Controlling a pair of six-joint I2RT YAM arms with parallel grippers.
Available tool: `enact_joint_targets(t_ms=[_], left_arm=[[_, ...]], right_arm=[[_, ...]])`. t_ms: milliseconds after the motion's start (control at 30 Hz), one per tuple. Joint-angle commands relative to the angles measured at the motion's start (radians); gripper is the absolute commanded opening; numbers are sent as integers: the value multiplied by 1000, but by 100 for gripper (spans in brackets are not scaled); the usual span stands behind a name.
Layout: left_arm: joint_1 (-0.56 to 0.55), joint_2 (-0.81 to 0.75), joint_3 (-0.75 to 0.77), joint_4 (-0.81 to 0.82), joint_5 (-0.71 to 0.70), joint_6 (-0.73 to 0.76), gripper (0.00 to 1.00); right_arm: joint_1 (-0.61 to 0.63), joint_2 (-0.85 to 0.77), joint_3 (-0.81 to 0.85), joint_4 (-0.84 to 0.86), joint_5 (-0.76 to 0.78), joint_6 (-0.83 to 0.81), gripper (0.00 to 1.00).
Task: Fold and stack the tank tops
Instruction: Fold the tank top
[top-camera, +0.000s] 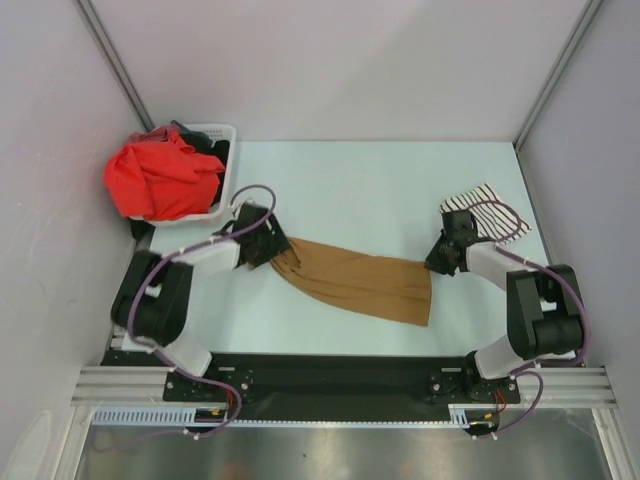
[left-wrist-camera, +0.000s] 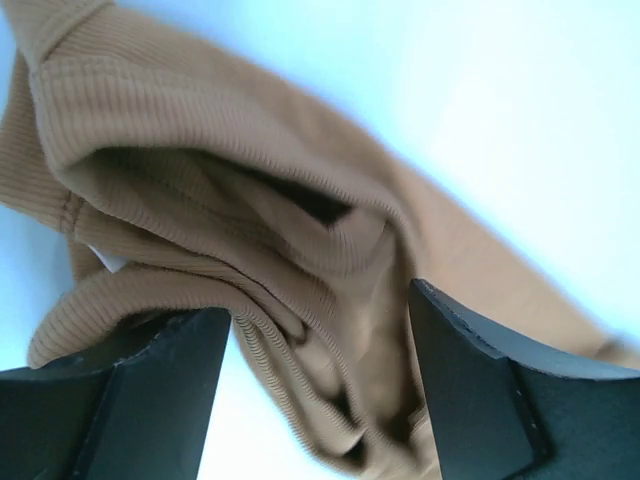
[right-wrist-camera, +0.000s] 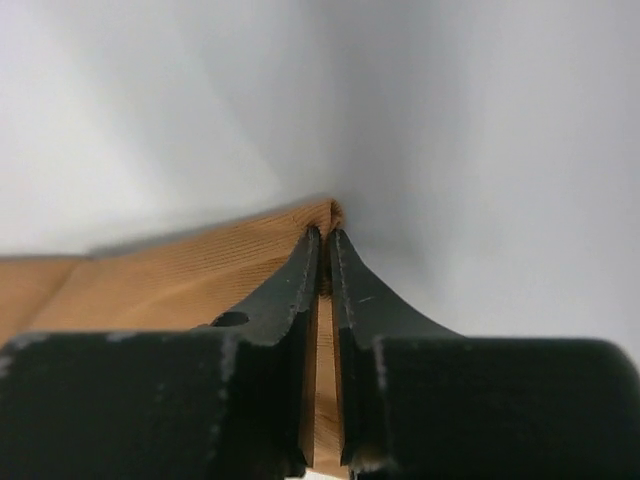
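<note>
The tan-brown tank top (top-camera: 355, 280) lies stretched across the table between my two grippers. My left gripper (top-camera: 272, 243) is at its bunched left end. In the left wrist view the gripper (left-wrist-camera: 320, 300) is open, with its fingers (left-wrist-camera: 170, 380) wide apart. Folds of the tan top (left-wrist-camera: 230, 160) lie between them, against both fingers. My right gripper (top-camera: 437, 260) is shut on the top's right edge. In the right wrist view the gripper (right-wrist-camera: 325, 235) pinches the ribbed tan cloth (right-wrist-camera: 170, 285). The striped tank top (top-camera: 487, 210) lies folded at the far right, beside the right wrist.
A white laundry basket (top-camera: 222, 135) holding red cloth (top-camera: 160, 180) and some dark cloth stands at the back left, close to the left arm. Grey walls bound the table on three sides. The black rail with the arm bases runs along the near edge.
</note>
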Motion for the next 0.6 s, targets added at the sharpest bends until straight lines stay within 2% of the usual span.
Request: enact_joint_targets(t_ms=[0, 133, 167, 200, 233, 267, 367, 433, 467, 500, 533, 567], left_arm=[[22, 220, 255, -44, 43, 47, 76], [11, 518, 598, -95, 142, 70, 73], [3, 572, 769, -138, 147, 99, 72], [-6, 628, 874, -179, 149, 116, 72], [-30, 750, 986, -230, 144, 133, 72], [-44, 812, 1212, -320, 150, 160, 72], [-92, 998, 1535, -373, 217, 182, 73], [-107, 1052, 1605, -361, 245, 184, 76], [-107, 1051, 1611, -338, 270, 194, 78], [-104, 1025, 1599, -328, 276, 208, 84], [-101, 1003, 1578, -327, 268, 246, 88], [-98, 973, 1517, -337, 214, 260, 91]], right_arm=[[35, -96, -78, -159, 83, 108, 13], [240, -174, -155, -282, 146, 267, 20], [286, -187, -170, -285, 120, 297, 20], [328, -196, -185, -283, 108, 328, 20], [437, -214, -214, -262, 97, 404, 20], [492, -221, -222, -239, 76, 434, 20], [645, -216, -218, -179, 34, 522, 21], [675, -208, -201, -149, 7, 490, 22], [690, -208, -177, -150, 8, 468, 28], [695, -214, -169, -148, 14, 450, 39], [696, -222, -163, -188, 46, 437, 45], [696, -252, -158, -203, 65, 427, 50]])
